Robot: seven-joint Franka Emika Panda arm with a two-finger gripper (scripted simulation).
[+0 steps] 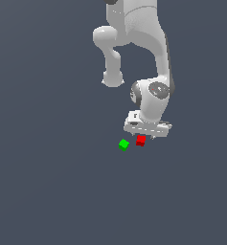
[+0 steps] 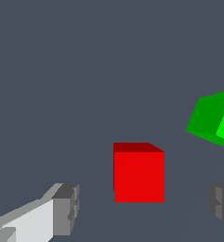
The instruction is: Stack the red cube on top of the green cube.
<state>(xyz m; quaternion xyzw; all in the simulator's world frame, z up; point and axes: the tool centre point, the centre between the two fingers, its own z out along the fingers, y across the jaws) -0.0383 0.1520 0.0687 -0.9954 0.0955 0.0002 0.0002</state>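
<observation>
The red cube (image 1: 141, 140) rests on the grey floor just under my gripper (image 1: 147, 135). In the wrist view the red cube (image 2: 139, 172) stands between my two fingers, with clear gaps on both sides. The gripper (image 2: 143, 211) is open, and its grey pads (image 2: 66, 210) do not touch the cube. The green cube (image 1: 124, 144) lies close beside the red one, toward the exterior view's left, turned at an angle. The wrist view cuts off part of the green cube (image 2: 212, 119) at the frame's edge.
The white arm (image 1: 151, 72) reaches down from the top of the exterior view. A plain dark grey floor (image 1: 48, 182) surrounds both cubes.
</observation>
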